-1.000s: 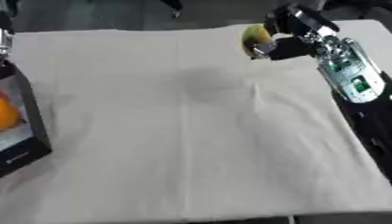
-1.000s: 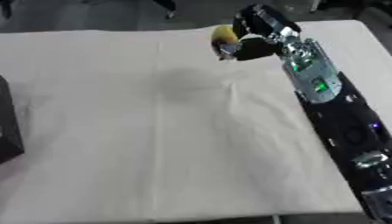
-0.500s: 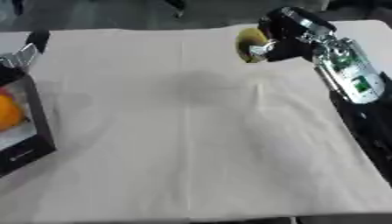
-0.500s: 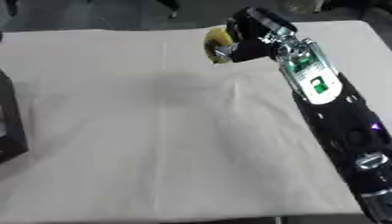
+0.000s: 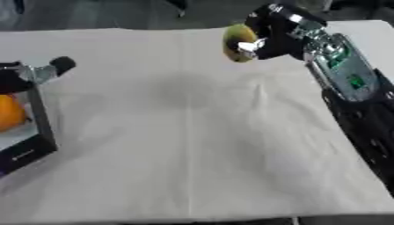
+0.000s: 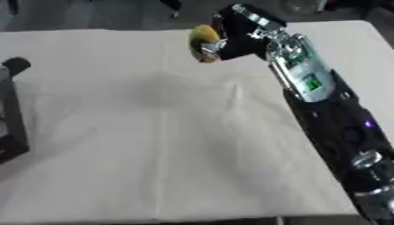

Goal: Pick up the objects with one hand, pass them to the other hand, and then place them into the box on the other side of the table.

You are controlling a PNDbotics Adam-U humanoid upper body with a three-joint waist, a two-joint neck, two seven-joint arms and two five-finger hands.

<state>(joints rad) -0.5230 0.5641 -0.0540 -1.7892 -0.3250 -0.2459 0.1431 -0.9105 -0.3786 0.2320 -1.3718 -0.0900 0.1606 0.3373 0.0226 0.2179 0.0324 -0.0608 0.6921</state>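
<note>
My right hand (image 5: 271, 34) hangs above the far middle of the table, its fingers curled round a yellow-green fruit (image 5: 238, 40). The fruit casts a soft shadow (image 5: 186, 90) on the cloth below. My left hand (image 5: 40, 73) comes in at the left edge above the black box (image 5: 37, 127); only its dark tips show and I cannot tell how the fingers stand. An orange fruit (image 5: 11, 113) lies inside the box.
A cream cloth (image 5: 192, 145) covers the whole table. The black box stands at the left edge. My right forearm (image 6: 315, 96) stretches along the right side of the table. Beyond the far edge is dark floor.
My right hand has carried the yellow-green fruit leftward over the table. My left hand has come into view at the left edge, above the box.
</note>
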